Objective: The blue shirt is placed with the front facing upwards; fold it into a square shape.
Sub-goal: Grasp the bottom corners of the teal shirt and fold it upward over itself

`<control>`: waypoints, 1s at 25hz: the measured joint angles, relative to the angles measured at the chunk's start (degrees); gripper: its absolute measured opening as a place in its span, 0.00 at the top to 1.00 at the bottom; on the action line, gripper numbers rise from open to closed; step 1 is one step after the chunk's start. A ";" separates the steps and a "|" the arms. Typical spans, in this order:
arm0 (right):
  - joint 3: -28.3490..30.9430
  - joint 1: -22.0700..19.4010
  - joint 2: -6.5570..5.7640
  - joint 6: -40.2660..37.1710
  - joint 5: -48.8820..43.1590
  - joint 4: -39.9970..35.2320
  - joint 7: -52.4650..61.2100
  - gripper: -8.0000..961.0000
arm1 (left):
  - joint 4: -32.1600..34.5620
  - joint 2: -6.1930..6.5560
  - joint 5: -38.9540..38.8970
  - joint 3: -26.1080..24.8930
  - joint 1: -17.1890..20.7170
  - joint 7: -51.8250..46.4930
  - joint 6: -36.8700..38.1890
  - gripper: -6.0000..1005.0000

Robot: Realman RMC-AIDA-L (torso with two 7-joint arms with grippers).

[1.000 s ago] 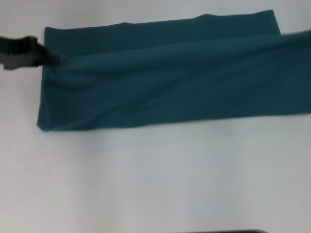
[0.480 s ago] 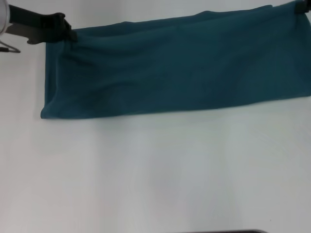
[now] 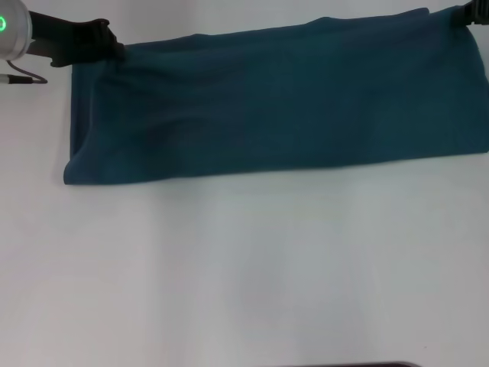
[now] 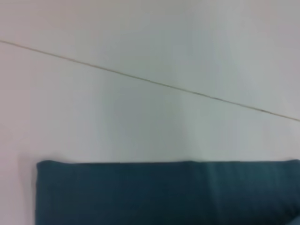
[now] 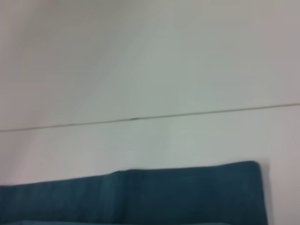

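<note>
The left tool (image 3: pixel 114 47) is seen at the far left corner of the blue shirt (image 3: pixel 283 103), apparently clamped on the cloth edge. The right tool (image 3: pixel 467 15) is met at the far right corner; only a dark tip is shown, but it is closed on the cloth. The shirt is spread as a long folded band across the white surface (image 3: pixel 244 267).
</note>
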 joint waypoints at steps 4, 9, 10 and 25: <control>0.18 -0.14 0.08 1.78 0.07 0.09 0.06 0.96 | 0.02 -0.42 -0.35 -0.49 -0.02 -0.36 -2.16 0.98; 0.09 -0.10 0.68 5.76 0.40 0.83 0.09 0.96 | 0.80 -0.92 -0.39 -0.54 -1.31 -0.66 -5.85 0.98; -0.16 0.08 0.85 6.91 0.35 1.51 0.09 0.96 | 1.10 -1.06 -0.41 -0.48 -1.54 -0.66 -6.75 0.98; -3.47 2.33 1.38 13.10 0.11 5.19 0.00 0.96 | 3.72 -1.02 -0.45 -0.44 -2.16 -0.64 -10.57 0.98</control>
